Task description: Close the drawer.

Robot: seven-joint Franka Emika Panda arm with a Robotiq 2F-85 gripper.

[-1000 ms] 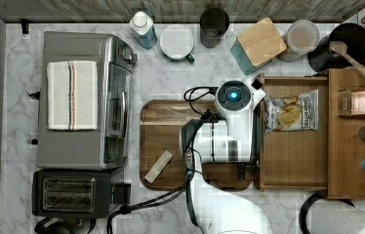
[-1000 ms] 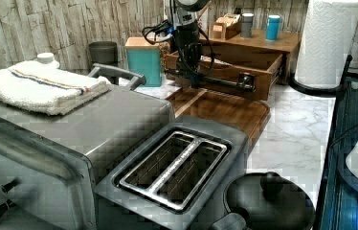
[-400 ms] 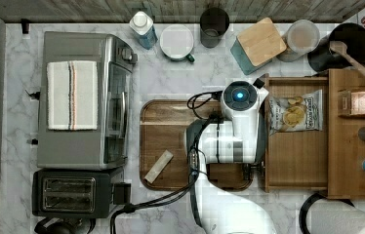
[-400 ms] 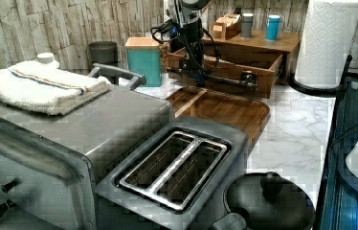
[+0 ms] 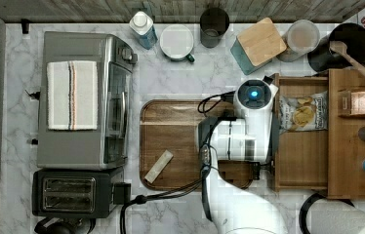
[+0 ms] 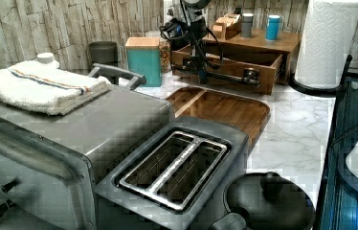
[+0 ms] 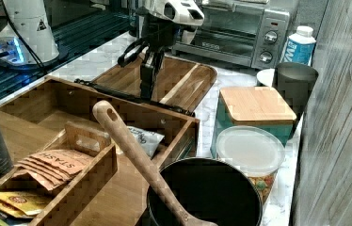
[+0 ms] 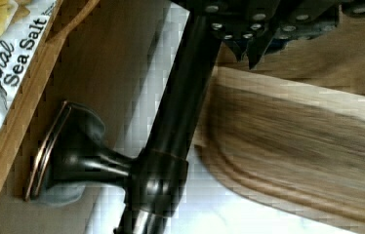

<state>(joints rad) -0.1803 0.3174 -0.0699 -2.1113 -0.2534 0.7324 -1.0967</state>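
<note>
On the marble counter [image 5: 180,83], seen from the top view's left to its right, stood a toaster oven [image 5: 84,97] with a folded towel [image 5: 72,95] on its roof and a two-slot toaster [image 5: 75,191] below it, then a dark wooden tray [image 5: 171,141] carrying a small pale block [image 5: 158,166], then the white robot arm [image 5: 246,141], and finally the drawer [image 5: 302,156], pulled partly out of a wooden shelf unit [image 5: 356,131] and holding a bag of chips [image 5: 303,111]. The arm reached over the tray's right edge, placing its gripper [image 7: 147,79] at the drawer's front, where the long black handle [image 6: 225,76] ran along the front board. In the right view the gripper hung straight down onto the handle bar [image 7: 132,96], with the drawer's open box lying just in front of it, toward the shelf unit. The wrist view showed the bar [image 8: 180,107] passing directly beneath the gripper's body and one of its mounting posts [image 8: 80,156] fixed to the drawer front [image 8: 97,73]; whether the fingers were spread or pressed onto the bar could not be told. Along the counter's back edge stood a teal canister [image 5: 258,48] with a wooden lid.
</note>
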